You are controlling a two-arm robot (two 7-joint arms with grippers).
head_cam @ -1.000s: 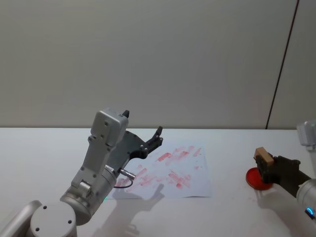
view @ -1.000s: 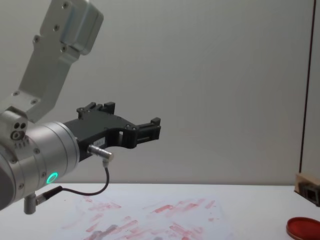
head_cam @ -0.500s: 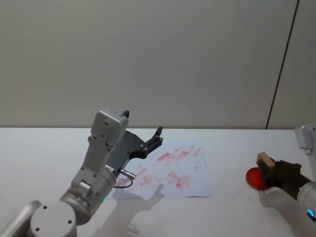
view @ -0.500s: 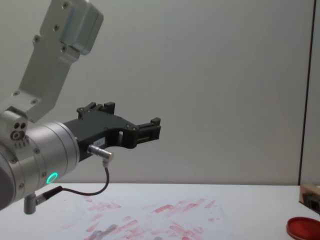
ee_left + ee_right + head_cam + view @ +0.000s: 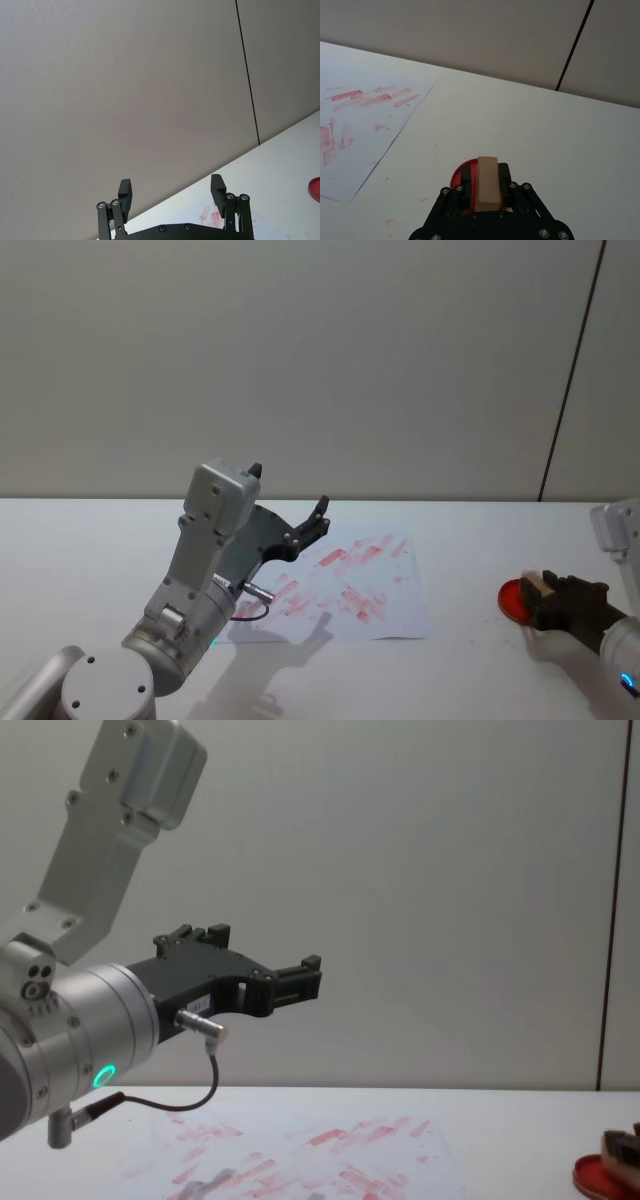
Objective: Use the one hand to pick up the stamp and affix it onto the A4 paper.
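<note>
At the table's [image 5: 470,540] right, well apart from the A4 paper [image 5: 405,612], the right gripper [image 5: 486,175] is letting go of the stamp [image 5: 487,184] (a plain pale tan block) at the red ink pad [image 5: 510,598] — its long axis running along the fingers [image 5: 505,176] — while the left gripper [image 5: 172,192] hangs wide open above the paper.

Right gripper parked over the ink pad, stamp between its opening fingers

The right gripper [image 5: 486,176] has both black fingers [image 5: 465,176] opening at the sides of the tan stamp [image 5: 487,186], which points straight ahead of it. The red ink pad [image 5: 457,173] sits right under the fingertips, mostly hidden, and I can't tell if the stamp is actually touching it. The A4 paper [image 5: 362,127], covered in red prints, lies flat on the white table [image 5: 545,135], off to one side of the gripper and well apart. Plain wall [image 5: 445,30] with a dark seam [image 5: 575,45] further ahead.
</note>
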